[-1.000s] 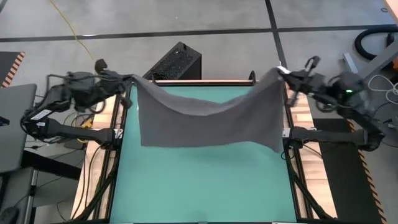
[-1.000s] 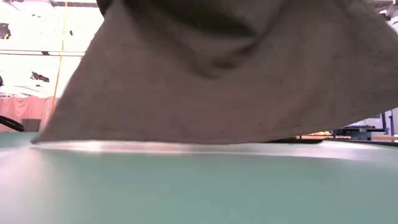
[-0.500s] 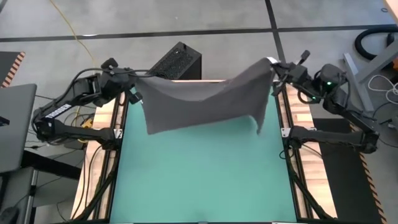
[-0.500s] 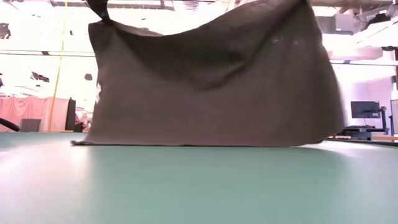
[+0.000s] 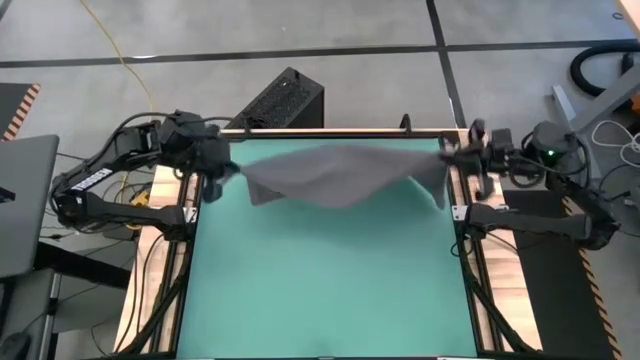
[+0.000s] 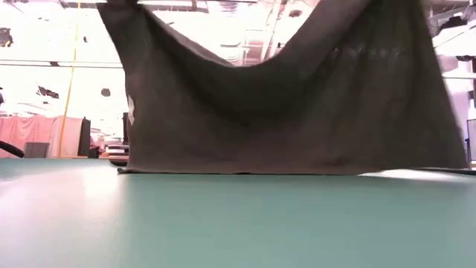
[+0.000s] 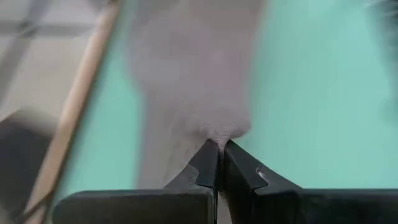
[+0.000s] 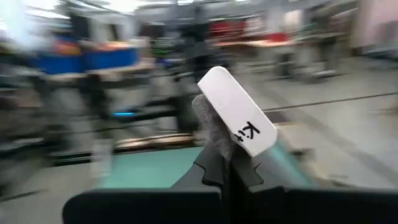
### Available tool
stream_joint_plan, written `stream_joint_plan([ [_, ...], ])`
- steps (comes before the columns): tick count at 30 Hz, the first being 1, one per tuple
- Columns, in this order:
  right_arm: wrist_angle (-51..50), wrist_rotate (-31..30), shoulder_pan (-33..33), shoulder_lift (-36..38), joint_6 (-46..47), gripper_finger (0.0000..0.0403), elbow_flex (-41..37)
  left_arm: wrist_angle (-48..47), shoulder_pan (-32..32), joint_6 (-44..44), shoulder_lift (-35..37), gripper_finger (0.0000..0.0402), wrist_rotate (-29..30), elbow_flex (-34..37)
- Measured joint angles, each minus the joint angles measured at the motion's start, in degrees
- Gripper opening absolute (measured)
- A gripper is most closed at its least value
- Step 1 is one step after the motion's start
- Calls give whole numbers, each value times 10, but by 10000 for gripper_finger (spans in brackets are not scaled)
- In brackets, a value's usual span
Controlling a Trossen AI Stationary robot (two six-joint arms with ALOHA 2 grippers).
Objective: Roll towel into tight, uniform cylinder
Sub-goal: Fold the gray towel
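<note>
At the table's far left corner, the left gripper [image 5: 222, 168] is clenched on one corner of the towel [image 5: 335, 177], its arm bent in from the side. Between the arms the towel sags over the green mat [image 5: 330, 280], its lower edge touching it. At the far right corner, the right gripper [image 5: 452, 153], arm stretched level, pinches the corner bearing the white tag [image 8: 237, 118].

We see a table topped by a green mat [image 5: 330, 280] that covers nearly its whole surface; bare wooden strips [image 5: 163, 250] run along the left and right sides; a dark frame rail edges the far side; the towel's [image 6: 297, 112] lower hem reaches the mat near the far edge in the low view.
</note>
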State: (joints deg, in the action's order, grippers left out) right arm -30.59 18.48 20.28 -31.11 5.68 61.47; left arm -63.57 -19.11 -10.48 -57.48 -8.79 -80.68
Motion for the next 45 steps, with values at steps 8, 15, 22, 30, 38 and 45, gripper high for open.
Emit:
stream_joint_plan([
  [8,140,31,-139,-16,-16,17,-21,113,107,-10,38,0,-159,-4],
  [15,246,8,-237,-12,-102,17,-21,115,172,11,59,0,-126,-65],
  [22,90,-301,-223,-10,-188,17,-25,17,182,11,56,0,206,-102],
  [30,59,-380,-156,-12,-246,17,-117,-40,150,36,25,0,333,-35],
  [38,45,-381,-55,-11,-317,17,-212,-38,73,35,-24,0,362,83],
  [45,-1,-289,-8,-11,-308,17,-234,-37,3,38,-64,0,318,156],
])
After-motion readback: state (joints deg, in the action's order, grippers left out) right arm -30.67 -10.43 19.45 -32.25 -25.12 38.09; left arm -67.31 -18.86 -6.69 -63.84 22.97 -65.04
